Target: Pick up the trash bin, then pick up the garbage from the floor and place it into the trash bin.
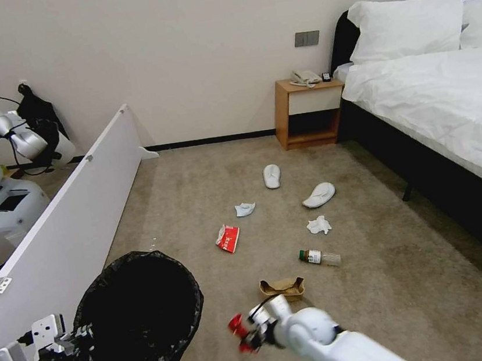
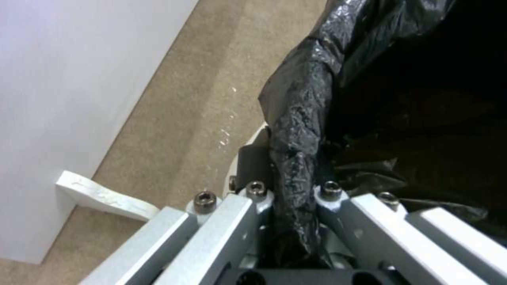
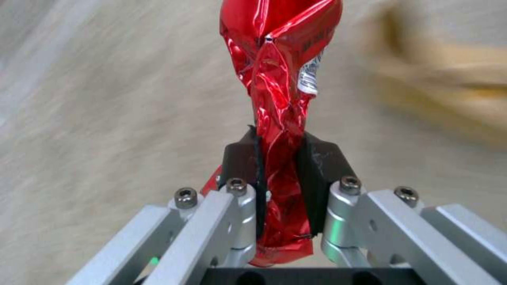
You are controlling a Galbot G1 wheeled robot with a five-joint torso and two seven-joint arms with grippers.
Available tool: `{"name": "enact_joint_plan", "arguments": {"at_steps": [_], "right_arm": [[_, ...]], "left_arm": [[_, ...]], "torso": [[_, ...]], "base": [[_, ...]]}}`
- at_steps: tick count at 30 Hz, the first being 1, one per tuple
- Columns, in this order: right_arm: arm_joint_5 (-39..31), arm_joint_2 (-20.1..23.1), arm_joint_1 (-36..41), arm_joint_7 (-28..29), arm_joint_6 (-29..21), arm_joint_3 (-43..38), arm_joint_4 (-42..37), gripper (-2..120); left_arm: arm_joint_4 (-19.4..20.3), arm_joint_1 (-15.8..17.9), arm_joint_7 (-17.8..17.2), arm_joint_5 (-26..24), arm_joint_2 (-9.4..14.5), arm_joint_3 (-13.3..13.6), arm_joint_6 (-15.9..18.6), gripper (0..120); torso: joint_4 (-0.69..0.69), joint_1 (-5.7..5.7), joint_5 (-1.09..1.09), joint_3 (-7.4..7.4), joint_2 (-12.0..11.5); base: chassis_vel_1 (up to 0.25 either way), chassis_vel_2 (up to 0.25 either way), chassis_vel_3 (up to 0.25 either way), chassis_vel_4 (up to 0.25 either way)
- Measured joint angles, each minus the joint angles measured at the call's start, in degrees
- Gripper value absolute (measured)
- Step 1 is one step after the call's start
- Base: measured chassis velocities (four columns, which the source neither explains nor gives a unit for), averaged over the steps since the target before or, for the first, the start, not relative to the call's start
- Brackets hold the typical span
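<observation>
Lower left of the head view: the left hand [image 1: 76, 341] is clamped on the rim of the trash bin [image 1: 137, 316], its pads pinching the bag-wrapped edge, as the left wrist view [image 2: 293, 186] confirms. The bin's white body is almost wholly hidden under the crinkly black liner, and its inside reads only as darkness. Lower centre: the right hand [image 1: 242, 332] is closed tight on the crumpled red foil wrapper; from the right wrist camera the wrapper [image 3: 280, 91] is a glossy, crumpled red strip squeezed between the black pads [image 3: 240, 158], with a small white label whose print is too fine to read. The arm behind it is cut off at the bottom edge.

On the carpet just beyond the held wrapper lies the brown cardboard scrap [image 1: 282, 286], then the small bottle [image 1: 319, 257] on its side, with a dark cap and a pale label, illegible. Left of centre is the red-and-white wrapper [image 1: 228, 238], its white lettering unreadable. Farther back lie one crumpled white tissue [image 1: 318, 225] and another [image 1: 244, 209], then two white slippers [image 1: 319, 195] [image 1: 272, 175], apart from each other. At the far wall stands a wooden nightstand [image 1: 309, 112]; the bed [image 1: 436, 98] runs off the right edge.
</observation>
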State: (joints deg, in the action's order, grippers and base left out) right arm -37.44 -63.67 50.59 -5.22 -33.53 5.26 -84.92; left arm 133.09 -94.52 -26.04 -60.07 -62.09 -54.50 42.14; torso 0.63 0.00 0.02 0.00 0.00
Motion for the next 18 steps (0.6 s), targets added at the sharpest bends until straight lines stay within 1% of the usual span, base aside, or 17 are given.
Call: {"name": "enact_joint_plan", "arguments": {"at_steps": [1,2,3,4,5,6,7,8,9,10,11,12,13,14,16,17,18], "right_arm": [[0.0,0.0,0.0,0.0,0.0,0.0,0.0,13],[-0.1,3.7,2.6,0.1,1.5,-4.1,-4.2,13],[-0.1,3.7,2.6,0.1,1.5,-4.1,-4.2,13],[0.2,6.3,4.9,0.1,2.7,-7.5,-7.6,13],[0.5,7.9,6.9,0.0,3.6,-10.4,-10.7,13],[0.5,7.9,6.9,0.0,3.6,-10.4,-10.7,13],[0.6,9.3,9.1,-0.1,4.5,-13.7,-13.6,13],[1.2,10.8,11.9,-0.5,5.9,-17.9,-16.7,13],[1.2,10.8,11.9,-0.5,5.9,-17.9,-16.7,13],[3.0,11.8,14.9,-1.3,8.8,-22.1,-19.2,13],[3.0,11.8,14.9,-1.3,8.8,-22.1,-19.2,13],[4.1,12.1,16.9,-1.9,11.1,-25.5,-20.8,13],[4.3,12.3,18.6,-2.2,13.3,-28.5,-22.4,13],[4.3,12.3,18.6,-2.2,13.3,-28.5,-22.4,13],[4.3,12.4,19.1,-2.4,17.6,-30.2,-23.6,13],[4.3,12.4,19.1,-2.4,17.6,-30.2,-23.6,13],[4.2,12.4,18.7,-2.4,19.5,-30.3,-23.9,13]], "left_arm": [[0.0,0.0,0.0,0.0,0.0,0.0,0.0,2],[0.0,0.0,0.0,-0.4,0.6,0.1,0.0,2],[0.0,0.0,0.0,-0.4,0.6,0.1,0.0,2],[0.0,0.0,0.1,-0.6,1.0,0.3,0.0,2],[0.1,0.0,0.1,-0.7,1.4,0.5,0.0,2],[0.1,0.0,0.1,-0.7,1.4,0.5,0.0,2],[0.2,0.1,0.0,-0.9,1.8,0.6,0.0,2],[0.3,0.3,-0.1,-1.1,2.3,0.8,0.0,2],[0.3,0.3,-0.1,-1.1,2.3,0.8,0.0,2],[0.5,0.6,-0.2,-1.3,2.8,1.3,0.0,2],[0.5,0.6,-0.2,-1.3,2.8,1.3,0.0,2],[0.8,1.0,-0.5,-1.5,3.3,1.8,0.0,2],[1.1,1.5,-0.8,-1.7,3.7,2.3,0.0,2],[1.1,1.5,-0.8,-1.7,3.7,2.3,0.0,2],[1.6,1.6,-0.9,-2.0,4.1,2.7,0.0,2],[1.6,1.6,-0.9,-2.0,4.1,2.7,0.0,2],[1.8,1.5,-1.0,-2.1,4.3,2.7,0.0,2]], "torso": [[0.0,0.0,0.0,0.0,0.0],[0.03,0.0,-0.02,0.0,0.0],[0.03,0.0,-0.02,0.0,0.0],[0.04,0.0,-0.02,0.0,0.0],[-0.03,0.0,0.01,0.0,0.0],[-0.03,0.0,0.01,0.0,0.0],[-0.04,0.0,0.02,0.0,0.0],[-0.03,0.0,-0.03,-0.01,0.0],[-0.03,0.0,-0.03,-0.01,0.0],[-0.01,0.0,0.0,-0.01,0.0],[-0.01,0.0,0.0,-0.01,0.0],[0.03,0.0,0.01,-0.01,0.0],[0.03,0.0,-0.03,-0.01,0.0],[0.03,0.0,-0.03,-0.01,0.0],[0.02,0.0,-0.01,-0.01,0.0],[0.02,0.0,-0.01,-0.01,0.0],[-0.01,0.0,0.01,-0.01,0.0]], "base": [[0.0,0.0,0.0,0.0],[0.0,0.0,0.0,0.0],[0.0,0.0,0.0,0.0],[0.0,0.0,0.0,0.0],[0.0,0.0,0.0,0.0],[0.0,0.0,0.0,0.0],[0.0,0.0,0.0,0.0],[0.0,0.0,0.0,0.0],[0.0,0.0,0.0,0.0],[0.0,0.0,0.0,0.0],[0.0,0.0,0.0,0.0],[0.0,0.0,0.0,0.0],[0.0,0.0,0.0,0.0],[0.0,0.0,0.0,0.0],[0.0,0.0,0.0,0.0],[0.0,0.0,0.0,0.0],[0.0,0.0,0.0,0.0]]}}
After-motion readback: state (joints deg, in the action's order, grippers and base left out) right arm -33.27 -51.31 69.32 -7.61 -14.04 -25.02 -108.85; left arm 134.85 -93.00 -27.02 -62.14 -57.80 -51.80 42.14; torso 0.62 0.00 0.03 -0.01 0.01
